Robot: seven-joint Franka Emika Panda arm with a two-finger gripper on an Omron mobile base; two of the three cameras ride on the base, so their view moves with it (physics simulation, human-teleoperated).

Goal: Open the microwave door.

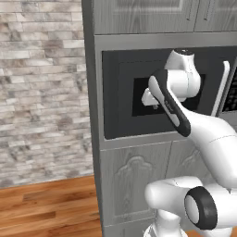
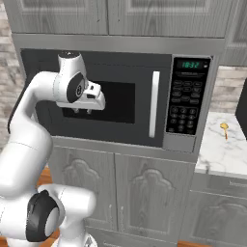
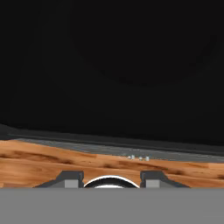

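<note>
The microwave door (image 2: 140,131) is a dark charcoal panel with a black window and a long white vertical handle (image 2: 155,103) on its right side. It sits flush with its frame. In the left base view the door (image 1: 121,121) is partly covered by my arm, and the handle (image 1: 223,88) shows at the far right. My gripper (image 2: 82,112) hangs in front of the window's left part, well left of the handle, with its fingers pointing down. In the hand view my gripper (image 3: 111,180) has its fingertips apart with nothing between them, the black window above them.
A keypad panel (image 2: 187,103) lies right of the handle. Pale grey carved cabinet doors (image 2: 144,193) stand below the microwave and others above it. A marble counter (image 2: 217,149) with a small yellow object (image 2: 224,128) lies to the right. A brick wall (image 1: 41,92) and wood floor (image 1: 46,208) are at left.
</note>
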